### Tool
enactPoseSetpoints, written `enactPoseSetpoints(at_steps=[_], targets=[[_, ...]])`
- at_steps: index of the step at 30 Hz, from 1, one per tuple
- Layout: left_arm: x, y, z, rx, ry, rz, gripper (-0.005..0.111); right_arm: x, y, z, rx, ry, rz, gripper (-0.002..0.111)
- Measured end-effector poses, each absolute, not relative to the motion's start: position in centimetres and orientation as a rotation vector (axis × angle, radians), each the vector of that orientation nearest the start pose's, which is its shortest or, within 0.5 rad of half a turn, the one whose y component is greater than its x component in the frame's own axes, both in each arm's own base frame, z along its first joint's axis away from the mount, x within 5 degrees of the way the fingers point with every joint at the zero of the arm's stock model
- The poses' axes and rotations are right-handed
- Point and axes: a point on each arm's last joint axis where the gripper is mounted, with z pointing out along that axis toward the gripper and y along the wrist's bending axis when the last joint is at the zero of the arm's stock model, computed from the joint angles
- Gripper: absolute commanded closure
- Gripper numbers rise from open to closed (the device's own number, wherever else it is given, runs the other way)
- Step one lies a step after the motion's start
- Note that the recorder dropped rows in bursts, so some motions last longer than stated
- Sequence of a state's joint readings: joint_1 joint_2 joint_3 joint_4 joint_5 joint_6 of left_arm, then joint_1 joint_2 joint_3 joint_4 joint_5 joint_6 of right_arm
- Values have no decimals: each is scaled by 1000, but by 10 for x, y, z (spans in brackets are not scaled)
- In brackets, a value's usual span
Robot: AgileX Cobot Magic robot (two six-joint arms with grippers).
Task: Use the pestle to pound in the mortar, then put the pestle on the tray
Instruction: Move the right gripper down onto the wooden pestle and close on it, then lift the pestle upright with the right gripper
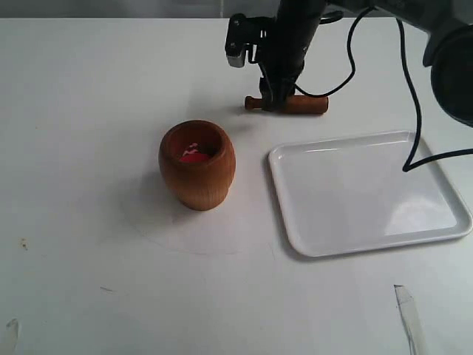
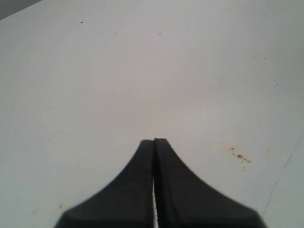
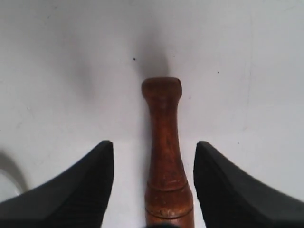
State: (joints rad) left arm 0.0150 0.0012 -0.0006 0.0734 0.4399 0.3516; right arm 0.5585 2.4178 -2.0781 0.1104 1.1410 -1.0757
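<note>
Pestle (image 3: pixel 165 156) lies flat inside the spread right gripper (image 3: pixel 153 143), untouched; left gripper (image 2: pixel 154 141) is pressed together.

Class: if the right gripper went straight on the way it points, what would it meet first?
Probably the pestle, lying on the table between the open fingers of the right gripper; how near is unclear.

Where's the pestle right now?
In the exterior view the pestle lies on the table beyond the tray's far edge, straddled by the open right gripper.
</note>
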Motion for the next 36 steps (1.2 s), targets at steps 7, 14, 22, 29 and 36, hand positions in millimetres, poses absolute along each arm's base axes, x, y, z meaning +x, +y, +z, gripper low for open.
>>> enactPoseSetpoints(at_steps=[7,14,22,29,36], targets=[[51,4,174,367,1901,320,107,423,276,127,-2109,2071,101,65],[51,4,174,367,1901,320,107,428,277,125,-2081,2041,64,99],[51,4,174,367,1901,320,107,434,276,124,-1995,2075,-17,108],[51,4,174,367,1901,320,107,444,284,159,-1624,2088,176,108],[51,4,174,367,1901,320,107,447,278,227,-1202,1966,342,108]])
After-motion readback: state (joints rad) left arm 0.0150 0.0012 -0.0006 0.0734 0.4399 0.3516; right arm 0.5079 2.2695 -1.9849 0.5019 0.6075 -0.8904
